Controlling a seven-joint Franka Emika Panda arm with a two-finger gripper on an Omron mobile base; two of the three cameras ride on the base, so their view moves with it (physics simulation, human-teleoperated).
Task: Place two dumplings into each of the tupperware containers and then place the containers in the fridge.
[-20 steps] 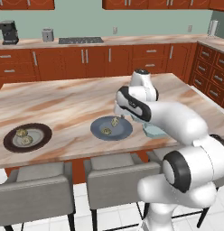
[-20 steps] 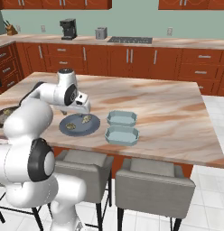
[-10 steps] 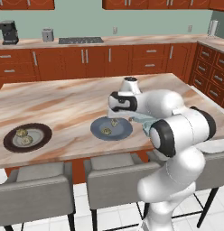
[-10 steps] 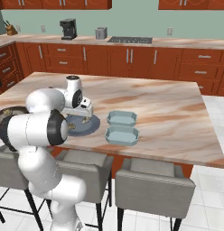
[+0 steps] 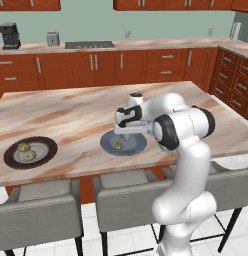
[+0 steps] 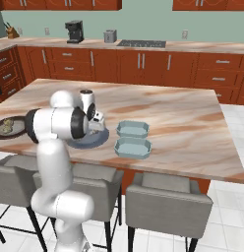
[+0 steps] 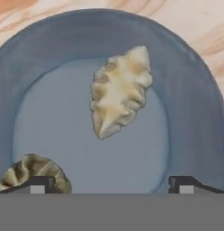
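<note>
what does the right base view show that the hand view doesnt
Right base view alone: the two tupperware containers side by side on the island, both seemingly empty, and a dark-rimmed plate at the far left. Hand view alone: the pleats of a dumpling ahead of the open gripper, and a second dumpling by one fingertip. Both: the grey-blue plate.

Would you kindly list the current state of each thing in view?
gripper: open, low over the blue plate
blue plate: holds two dumplings
dumpling: loose, ahead of the gripper
tupperware containers: empty
dark-rimmed plate: holds two dumplings
</note>
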